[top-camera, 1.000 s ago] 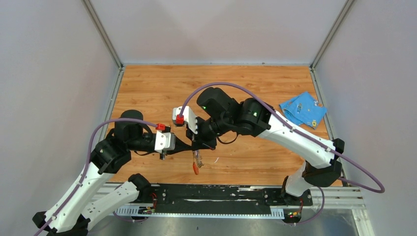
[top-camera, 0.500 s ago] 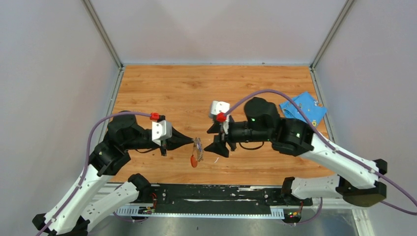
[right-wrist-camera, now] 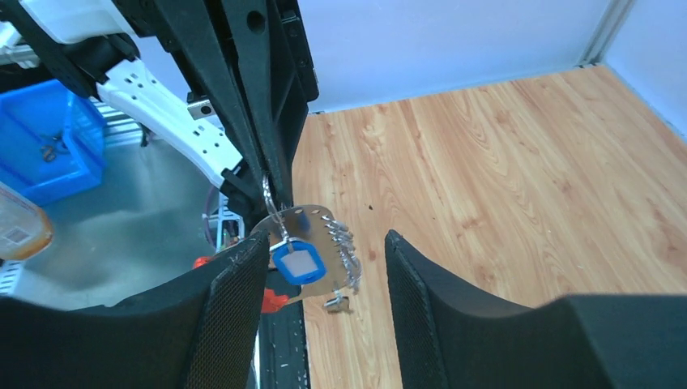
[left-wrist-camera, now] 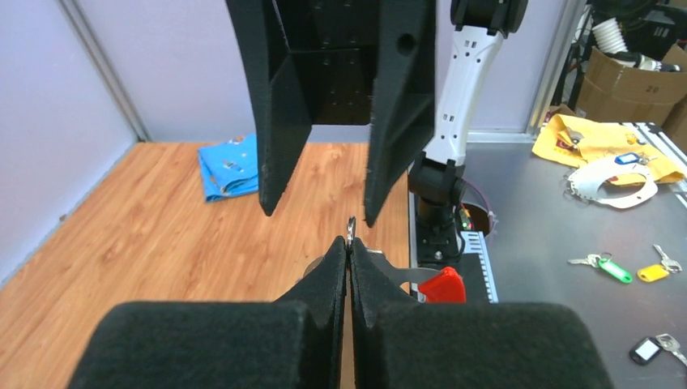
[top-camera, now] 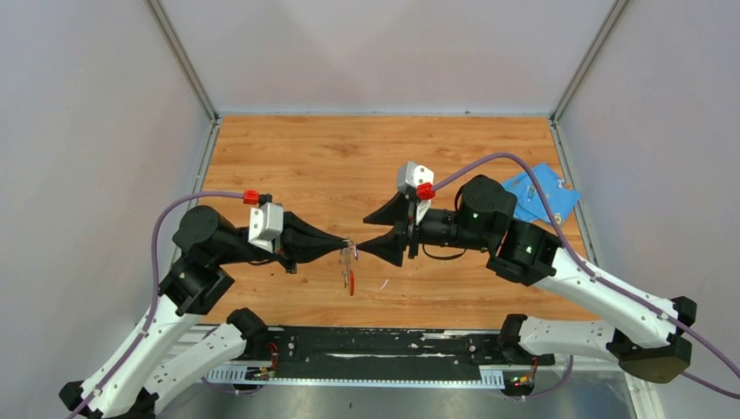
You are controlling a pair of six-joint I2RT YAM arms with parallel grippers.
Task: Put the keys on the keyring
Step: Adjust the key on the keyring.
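Note:
My left gripper [top-camera: 346, 248] [left-wrist-camera: 350, 243] is shut on the small metal ring [left-wrist-camera: 351, 228] of the keyring [top-camera: 350, 272], held up above the table's near middle. The fob hangs below it, silvery grey [right-wrist-camera: 328, 235] with a red end [left-wrist-camera: 442, 285] [top-camera: 352, 285]. A blue key [right-wrist-camera: 297, 261] tag hangs from the ring in front of the fob. A small dark piece [right-wrist-camera: 336, 303] dangles beneath, too small to identify. My right gripper [top-camera: 373, 230] [right-wrist-camera: 326, 243] faces the left one, open, its fingers either side of the hanging keyring and not touching it.
A crumpled blue cloth [top-camera: 537, 194] [left-wrist-camera: 229, 166] lies at the table's right rear with small items on it. The black mounting rail [top-camera: 384, 345] runs along the near edge. Grey walls close in the left, back and right sides.
My right gripper has opened and drawn back to the right, off the keyring. The left gripper has kept its grip on the ring and swung the fob slightly up.

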